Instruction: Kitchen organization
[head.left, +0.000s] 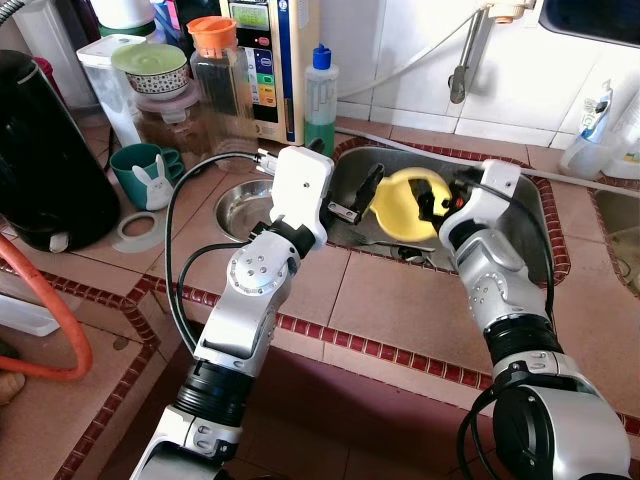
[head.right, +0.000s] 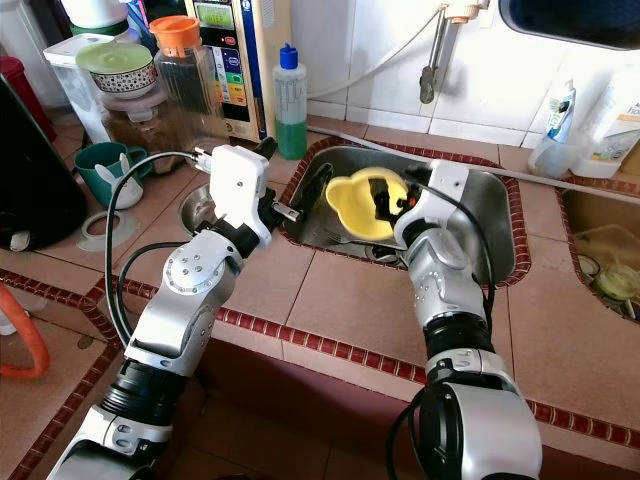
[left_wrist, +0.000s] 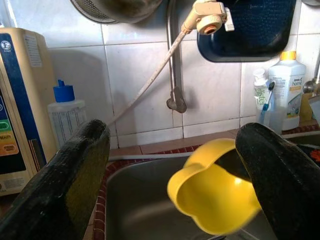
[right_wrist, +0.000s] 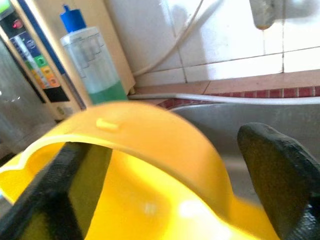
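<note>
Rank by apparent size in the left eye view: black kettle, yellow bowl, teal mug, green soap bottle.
1. Black kettle, though nearest the camera and cropped.
2. Yellow bowl, held over the sink by the right gripper.
3. Teal mug and soap bottle: too alike to rank.

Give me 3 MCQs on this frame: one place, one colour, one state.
1. Where is the yellow bowl?
A. Over the sink
B. On the floor
C. Beside the teal mug

2. What colour is the cap of the soap bottle?
A. Red
B. Blue
C. White

3. How is the left hand?
A. Shut on the bowl
B. Shut on a fork
C. Open

Key: 1 A, the right hand holds the bowl in the sink; 2 B, the cap is blue in the head views; 3 C, left wrist view shows its fingers spread apart.
</note>
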